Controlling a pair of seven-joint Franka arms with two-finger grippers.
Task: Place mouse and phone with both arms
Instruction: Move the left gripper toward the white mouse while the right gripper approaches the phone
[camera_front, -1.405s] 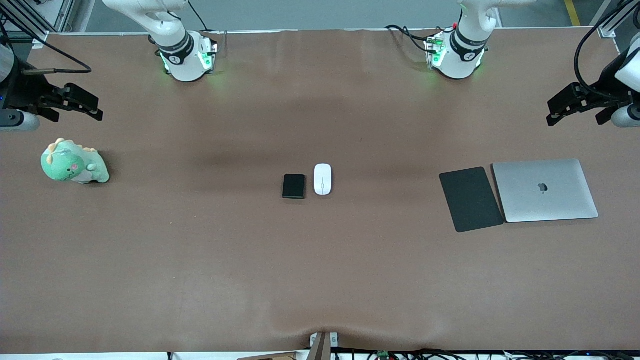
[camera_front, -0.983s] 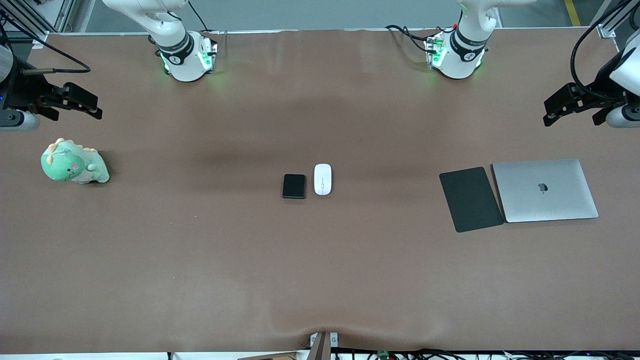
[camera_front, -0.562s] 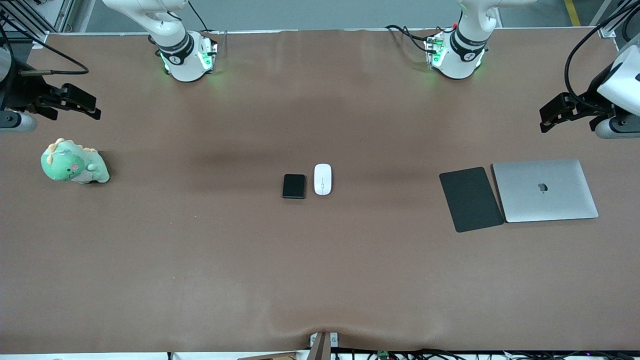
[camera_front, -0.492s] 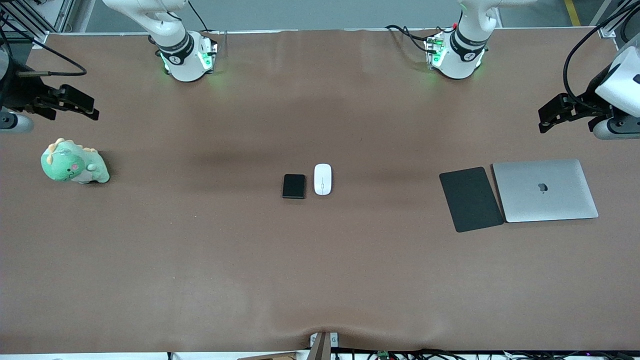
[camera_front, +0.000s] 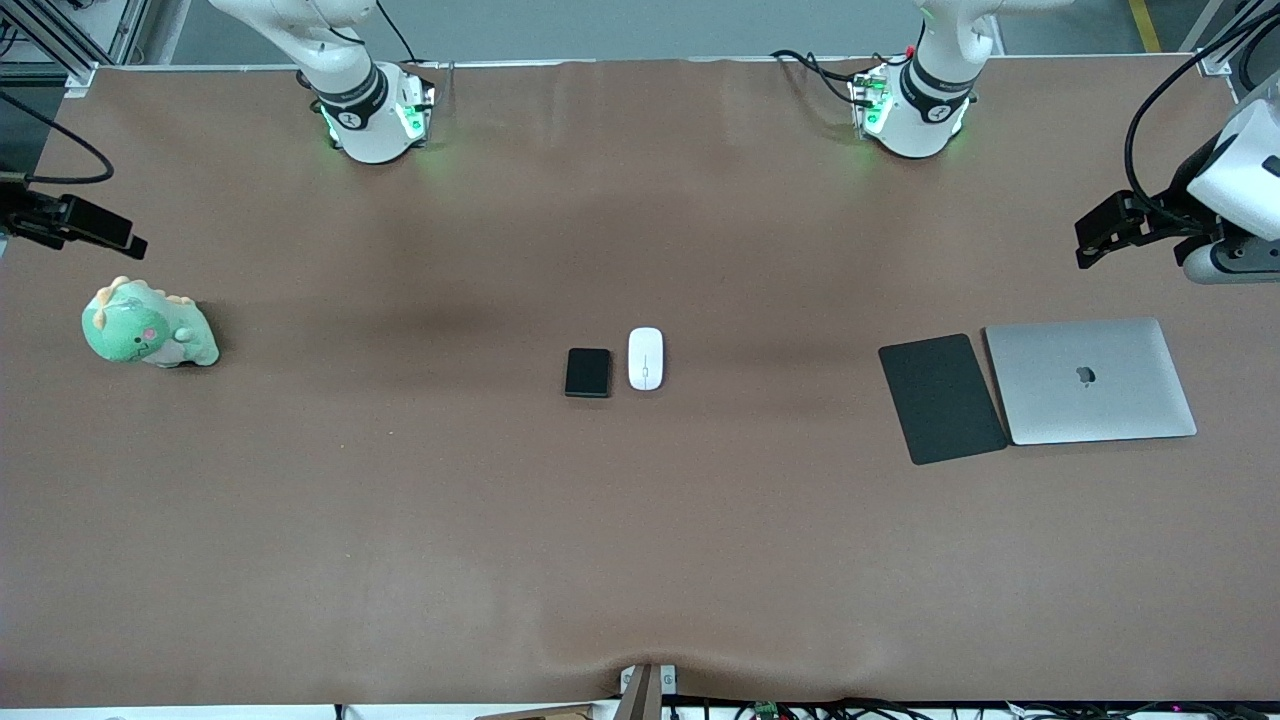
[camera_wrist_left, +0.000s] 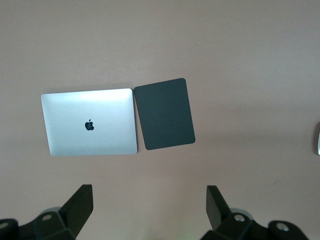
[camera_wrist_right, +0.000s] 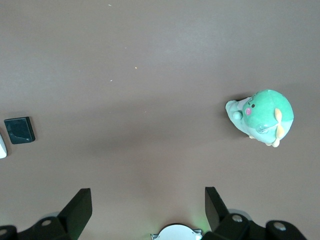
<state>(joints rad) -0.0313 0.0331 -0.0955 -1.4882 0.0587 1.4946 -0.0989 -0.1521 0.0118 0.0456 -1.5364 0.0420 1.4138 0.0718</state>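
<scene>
The white oval mouse (camera_front: 646, 358) and the small black phone (camera_front: 588, 372) lie side by side at the table's middle, the phone toward the right arm's end. The phone also shows in the right wrist view (camera_wrist_right: 19, 130), with an edge of the mouse (camera_wrist_right: 2, 147) beside it. My left gripper (camera_front: 1095, 238) is open and empty, high over the table's left-arm end, above the laptop. My right gripper (camera_front: 85, 228) is open and empty, high over the right-arm end, near the plush toy. In the wrist views both grippers, left (camera_wrist_left: 150, 202) and right (camera_wrist_right: 148, 205), stand wide open over the table.
A matte-black mouse pad (camera_front: 941, 398) and a closed silver laptop (camera_front: 1090, 380) lie side by side toward the left arm's end. A green plush dinosaur (camera_front: 145, 326) sits toward the right arm's end. The brown table (camera_front: 640, 540) spreads wide around the phone and mouse.
The right gripper has drawn back toward the table's right-arm edge. The left gripper has shifted slightly toward the middle. Mouse and phone have not moved.
</scene>
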